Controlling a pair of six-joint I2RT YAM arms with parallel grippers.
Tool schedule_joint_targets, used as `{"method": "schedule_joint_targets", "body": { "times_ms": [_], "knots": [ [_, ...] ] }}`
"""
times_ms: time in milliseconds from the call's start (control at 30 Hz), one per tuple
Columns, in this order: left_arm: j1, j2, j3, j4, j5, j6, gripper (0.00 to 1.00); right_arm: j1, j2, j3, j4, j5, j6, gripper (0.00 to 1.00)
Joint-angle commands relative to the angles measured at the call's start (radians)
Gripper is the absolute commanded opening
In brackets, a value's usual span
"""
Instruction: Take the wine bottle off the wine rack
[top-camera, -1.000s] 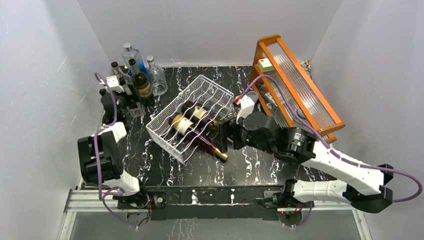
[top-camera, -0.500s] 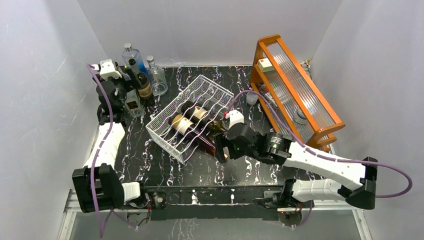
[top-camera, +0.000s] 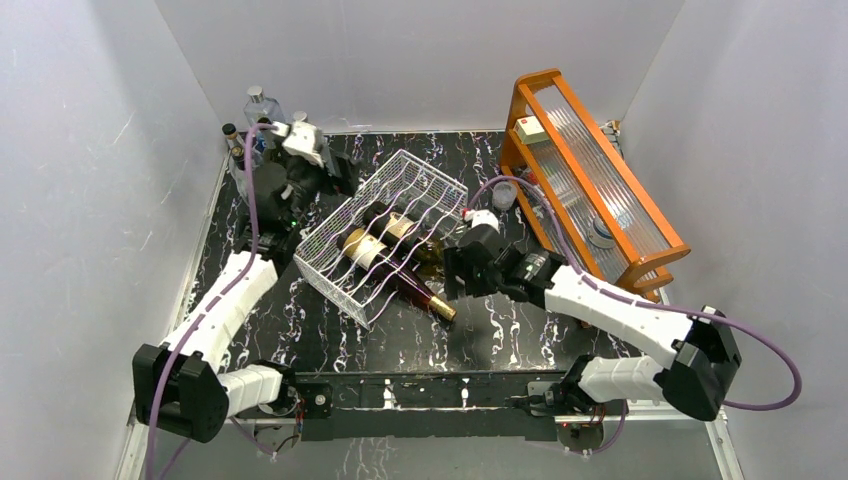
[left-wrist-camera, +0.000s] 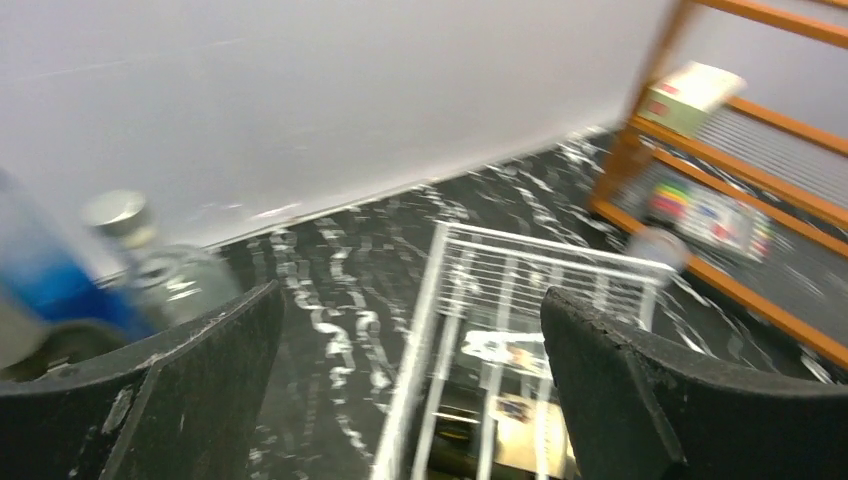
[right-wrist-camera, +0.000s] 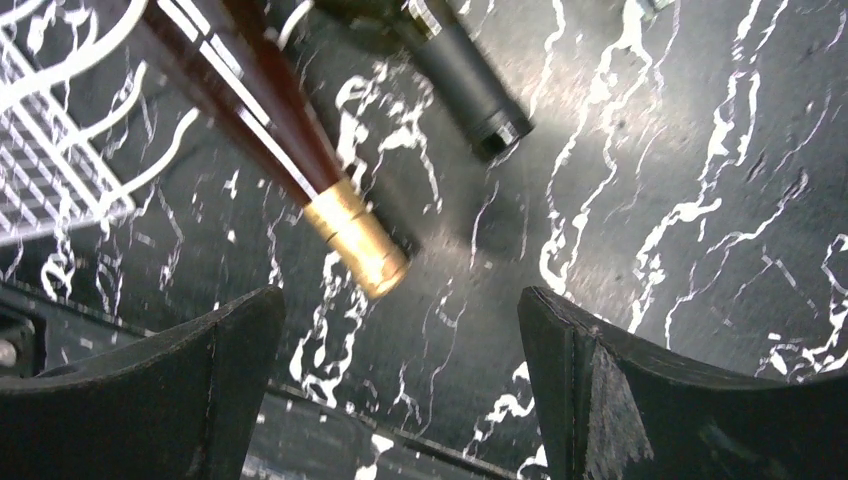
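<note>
The right gripper (right-wrist-camera: 395, 310) is open, the wine bottle (right-wrist-camera: 270, 110) just ahead of it. The left gripper (left-wrist-camera: 410, 300) is open too, the wine rack (left-wrist-camera: 520, 265) ahead.

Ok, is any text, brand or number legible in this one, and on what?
No text can be read in any view.
Labels on the wine bottles in the wine rack: cream and gold patches, too small to read.
Small white box on the orange frame: a red mark, too small to read.
Colourful card inside that frame: blurred.
</note>
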Motion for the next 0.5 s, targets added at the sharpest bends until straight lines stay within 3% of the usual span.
{"method": "schedule_joint_targets", "body": {
  "times_ms": [0,300,467],
  "knots": [
    [-0.096,-0.053,-0.026,0.056,0.112,0.089,0.98,-0.111,0.04,-0.01,0.141,-0.1,-0.079,0.98],
    [-0.155,-0.066,-0.074,0.091,0.062,0.16,0.98,-0.289,0.213,-0.004,0.29,-0.276,-0.243,0.98],
    [-0.156,-0.069,-0.08,0.092,0.041,0.191,0.98,-0.303,0.281,-0.017,0.414,-0.343,-0.353,0.96]
  ]
}}
